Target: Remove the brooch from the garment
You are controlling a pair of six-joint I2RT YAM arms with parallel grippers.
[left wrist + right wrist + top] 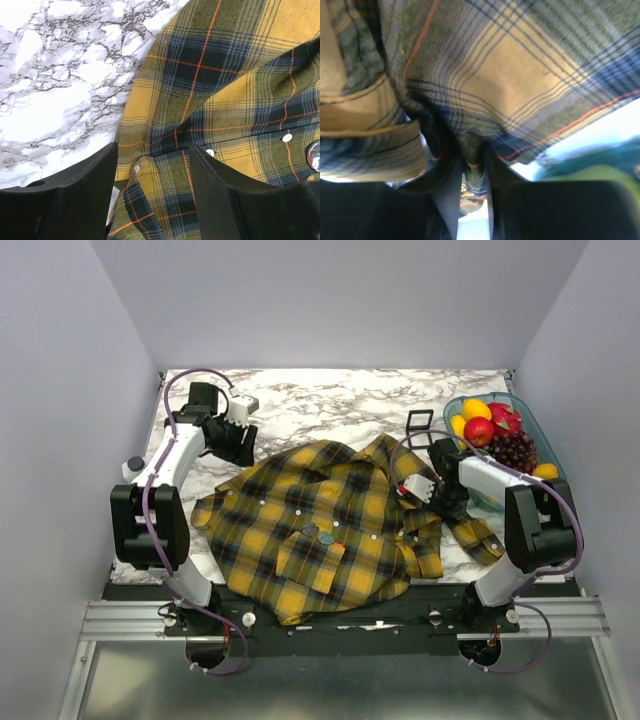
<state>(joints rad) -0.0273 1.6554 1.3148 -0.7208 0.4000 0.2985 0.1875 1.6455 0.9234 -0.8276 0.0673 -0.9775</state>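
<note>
1. The small round teal-green brooch [326, 537] is pinned on the chest of the yellow and navy plaid flannel shirt [300, 570], beside the pocket and well apart from both grippers
2. The right gripper [475, 175] is clamped on a bunched fold at the shirt's right side. The left gripper [152, 200] hangs with fingers spread and nothing between them, over the shirt's far left edge where it meets the white marbled tabletop [50, 90]
3. Risk: a pull by the right gripper would likely slide or fold the loose cloth over the brooch
4. Risk: the left gripper may nip a small white button [210, 152] or only fabric, since the disc lies flat
5. Room: bare marble lies behind and to the left of the shirt. The clear teal fruit basket [528, 418] and black square frames [420, 420] crowd the right arm, and the hem reaches the near table edge
</note>
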